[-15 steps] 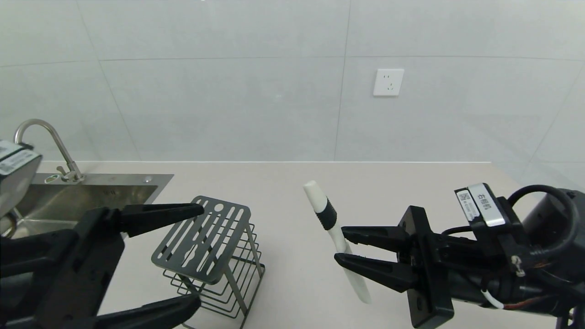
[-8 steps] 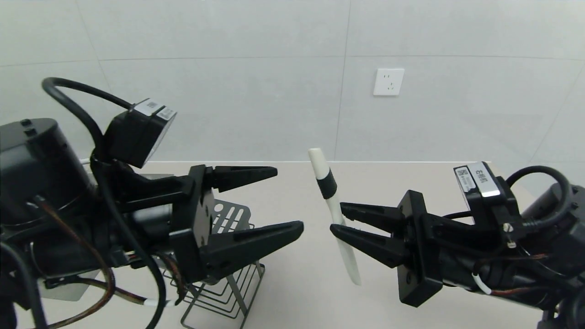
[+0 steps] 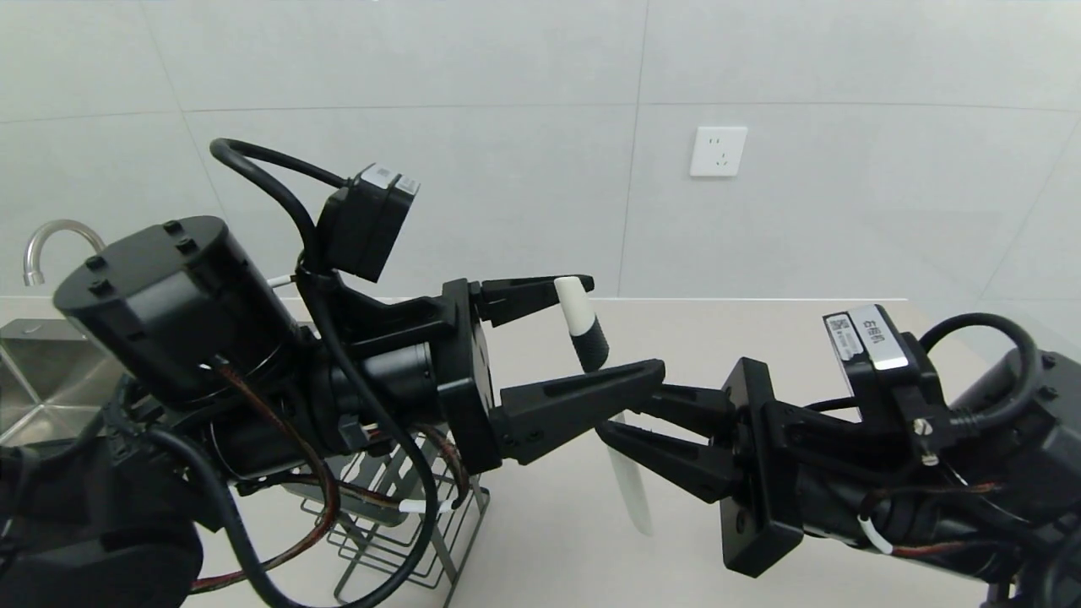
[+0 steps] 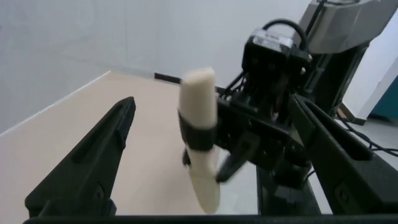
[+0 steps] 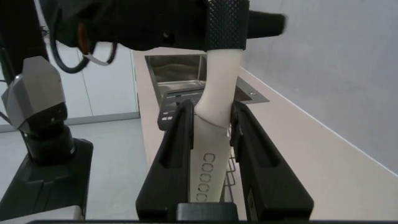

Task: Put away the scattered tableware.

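The right gripper (image 3: pixel 621 420) is clamped on a white utensil (image 3: pixel 591 338), its two fingers pressed against the flat white part just below the black ribbed band. In the right wrist view the gripper (image 5: pixel 211 109) pinches that pale shaft from both sides, and a row of small holes shows in the utensil (image 5: pixel 217 99) between the fingers. The utensil stands nearly upright in the air, leaning slightly. Its rounded white end is up, the black band is beneath that, and the long white end hangs below the grip, above the counter (image 3: pixel 760 338).

The left gripper (image 3: pixel 626 323) is spread wide and reaches in from the left at the height of the utensil's upper end. One finger lies just past the white tip and the other crosses in front of the shaft under the black band. In the left wrist view the gripper (image 4: pixel 211 102) has the utensil (image 4: pixel 199 134) standing between its two fingers with a gap on either side, so it straddles the handle without gripping it. The right arm shows behind the utensil.

Below the left arm a wire rack (image 3: pixel 380 536) stands on the counter, partly hidden by the arm and its cables. Farther left are a steel sink (image 3: pixel 34 371) and a curved faucet (image 3: pixel 46 236). A white outlet (image 3: pixel 718 151) sits on the tiled wall behind.
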Controlling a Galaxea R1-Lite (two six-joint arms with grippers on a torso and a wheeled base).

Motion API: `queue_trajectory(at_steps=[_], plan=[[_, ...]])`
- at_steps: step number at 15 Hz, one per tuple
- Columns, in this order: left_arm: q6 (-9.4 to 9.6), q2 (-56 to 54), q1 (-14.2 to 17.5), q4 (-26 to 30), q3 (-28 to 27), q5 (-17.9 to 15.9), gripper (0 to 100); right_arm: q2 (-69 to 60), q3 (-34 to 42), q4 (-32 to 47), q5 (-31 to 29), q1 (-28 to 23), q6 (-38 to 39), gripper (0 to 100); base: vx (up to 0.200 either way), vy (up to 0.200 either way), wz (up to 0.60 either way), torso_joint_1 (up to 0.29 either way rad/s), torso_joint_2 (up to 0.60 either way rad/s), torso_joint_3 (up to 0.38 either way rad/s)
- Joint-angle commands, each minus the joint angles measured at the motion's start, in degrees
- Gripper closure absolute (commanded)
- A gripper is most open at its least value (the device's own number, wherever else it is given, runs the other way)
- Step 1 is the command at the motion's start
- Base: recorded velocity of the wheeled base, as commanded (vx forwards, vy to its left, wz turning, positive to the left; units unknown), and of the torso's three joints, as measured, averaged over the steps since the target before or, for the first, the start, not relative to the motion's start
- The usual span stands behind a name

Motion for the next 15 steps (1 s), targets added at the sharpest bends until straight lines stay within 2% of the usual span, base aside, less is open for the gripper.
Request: queue_trajectory(at_steps=[1, 8, 11, 15], plan=[[-0.45, 1.59, 0.26, -1.31, -0.35, 0.23, 0, 0.08, -0.63, -0.06, 0.01, 0.56, 0.02, 100, 0.0, 0.0, 0.0, 0.0, 0.0, 0.0], [-1.07, 1.94, 0.17, -5.18, 0.09, 0.76, 0, -0.72, -0.72, -0.06, -1.84, 0.47, 0.02, 100, 0.0, 0.0, 0.0, 0.0, 0.0, 0.0], [-3.61, 1.59, 0.17, -5.71, 0.09, 0.85, 0, -0.72, -0.9, -0.06, -1.84, 0.47, 0.02, 100, 0.0, 0.0, 0.0, 0.0, 0.0, 0.0], [-3.61, 1.94, 0.0, -6.58, 0.09, 0.85, 0, -0.54, -1.77, -0.06, -1.84, 0.56, 0.02, 100, 0.0, 0.0, 0.0, 0.0, 0.0, 0.0]])
